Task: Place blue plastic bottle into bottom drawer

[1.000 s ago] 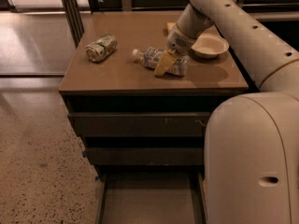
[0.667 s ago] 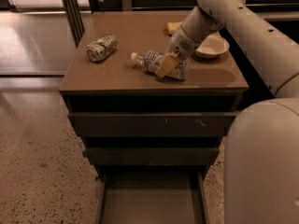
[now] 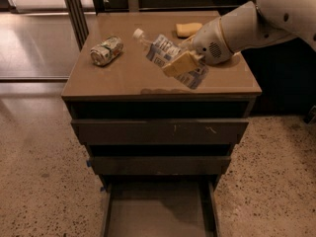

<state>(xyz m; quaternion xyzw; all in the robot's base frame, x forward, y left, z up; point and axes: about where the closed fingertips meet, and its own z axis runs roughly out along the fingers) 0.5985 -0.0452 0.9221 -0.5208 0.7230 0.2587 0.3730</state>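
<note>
The gripper (image 3: pixel 178 63) hangs over the cabinet's brown surface (image 3: pixel 123 80), its tan fingers pinching the bottle. Below, the bottom drawer (image 3: pixel 158 214) stands pulled out, with a flat floor and thin side walls. The bottle (image 3: pixel 162 48) is held tilted above the surface: clear plastic, blue-and-white label, white cap pointing up-left. A crushed can (image 3: pixel 106 50) lies to its left.
</note>
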